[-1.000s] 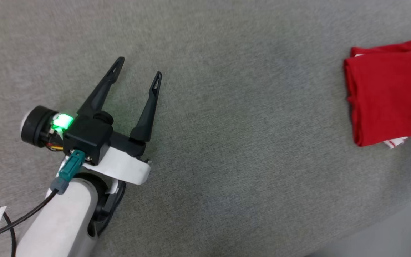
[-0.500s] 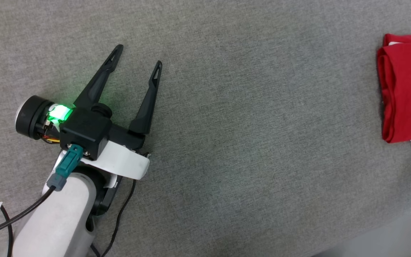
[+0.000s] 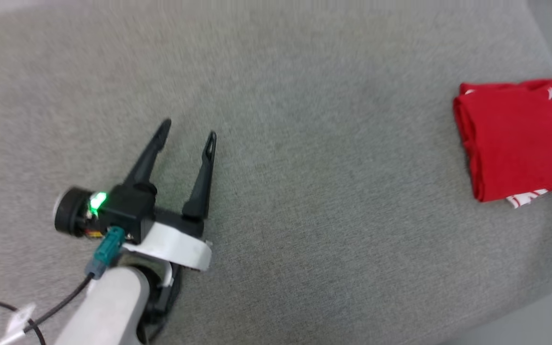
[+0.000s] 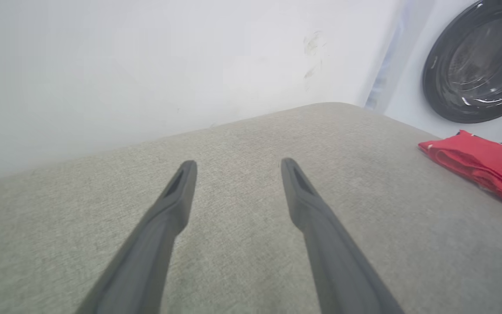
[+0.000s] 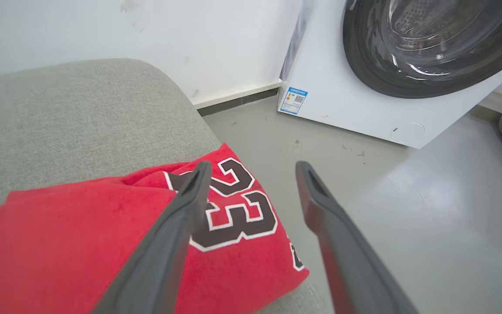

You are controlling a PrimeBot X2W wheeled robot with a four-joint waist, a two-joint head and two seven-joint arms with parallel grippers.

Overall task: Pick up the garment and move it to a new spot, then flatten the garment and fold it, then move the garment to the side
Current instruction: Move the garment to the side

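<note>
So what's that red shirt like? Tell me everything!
The shirt is red, soft-looking cloth, folded into a tidy, thick rectangle. On top is a black number 23 with white outlines, and a bit of white striped trim peeks from under one edge. It lies flat on the grey cushion, right at its edge beside the floor. The right pincer hangs open over it, not gripping it.

I read the shirt as soft matt cloth, the cushion as coarse woven fabric, my jaws as matt plastic, the washer door as glossy.
</note>
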